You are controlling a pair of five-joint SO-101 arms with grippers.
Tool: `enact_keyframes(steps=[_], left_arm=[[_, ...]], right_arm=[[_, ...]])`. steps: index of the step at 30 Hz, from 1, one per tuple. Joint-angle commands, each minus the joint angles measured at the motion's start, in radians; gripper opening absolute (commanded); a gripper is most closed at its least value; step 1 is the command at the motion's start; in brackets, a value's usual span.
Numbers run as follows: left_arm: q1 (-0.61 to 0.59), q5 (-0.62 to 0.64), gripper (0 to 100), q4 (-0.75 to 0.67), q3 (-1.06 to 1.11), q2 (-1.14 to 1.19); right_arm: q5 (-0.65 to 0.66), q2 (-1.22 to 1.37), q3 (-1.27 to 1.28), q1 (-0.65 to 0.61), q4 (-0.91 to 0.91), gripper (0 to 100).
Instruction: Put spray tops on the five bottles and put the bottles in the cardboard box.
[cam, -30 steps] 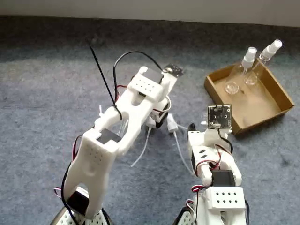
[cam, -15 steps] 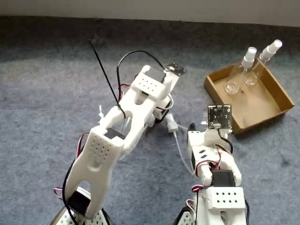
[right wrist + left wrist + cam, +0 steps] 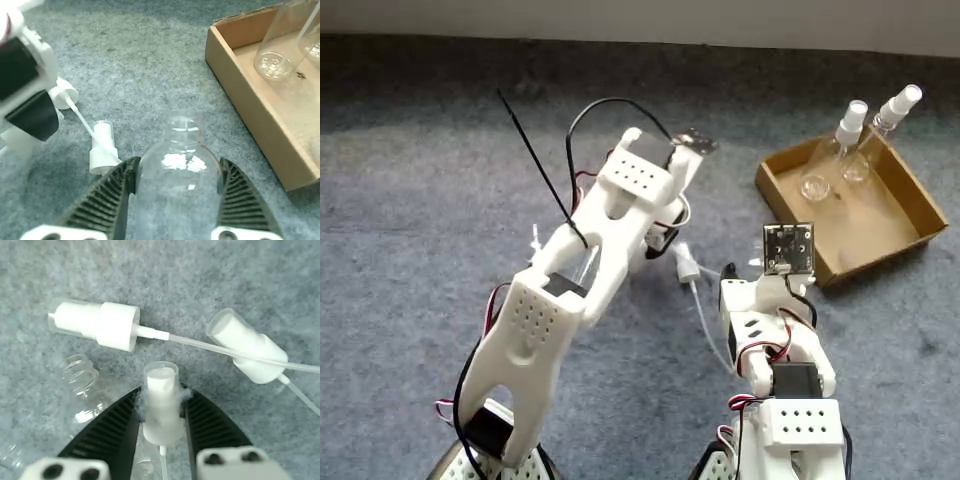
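Observation:
My left gripper (image 3: 162, 395) is shut on a white spray top (image 3: 161, 407), held cap-outward just above the carpet. Two more spray tops (image 3: 100, 326) (image 3: 248, 351) lie beyond it with their thin tubes trailing. A clear open bottle (image 3: 80, 377) lies beside the left fingers. My right gripper (image 3: 178, 170) is shut on a clear bottle (image 3: 177, 160) with a bare threaded neck. In the high view the left arm (image 3: 620, 215) stretches over the carpet centre and the right arm (image 3: 770, 310) sits near the cardboard box (image 3: 900, 235), which holds two capped bottles (image 3: 832, 152) (image 3: 872, 140).
A loose spray top (image 3: 102, 145) lies on the carpet just ahead of the right gripper, and the left arm's black and white wrist (image 3: 25, 95) sits beyond it. The box's near wall (image 3: 245, 105) runs alongside the held bottle. Grey carpet (image 3: 420, 200) covers the whole surface.
The left arm's wrist has shifted a little away from the robot bases over the second. The right arm and the box have stayed still.

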Motion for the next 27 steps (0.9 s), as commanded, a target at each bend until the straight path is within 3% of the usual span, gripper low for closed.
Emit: enact_keyframes(steps=[1, 8, 12, 22, 27], left_arm=[[0.042, 0.006, 3, 0.015, -0.127, -0.018], [0.087, 0.006, 3, 0.017, -0.308, -0.019], [0.076, 0.006, 3, 0.02, -0.466, -0.019], [-0.024, 0.006, 3, 0.02, -0.825, -0.019], [-0.081, 0.008, 3, 0.021, -0.802, -0.102]], right_arm=[[-0.006, -0.018, -0.007, 0.013, -0.022, 16.0], [-0.006, -0.018, -0.007, 0.01, -0.022, 16.0], [-0.006, -0.018, -0.007, -0.058, -0.022, 16.0], [0.0, -0.018, -0.007, -0.104, -0.022, 16.0], [0.0, -0.018, -0.007, -0.177, -0.022, 16.0]])
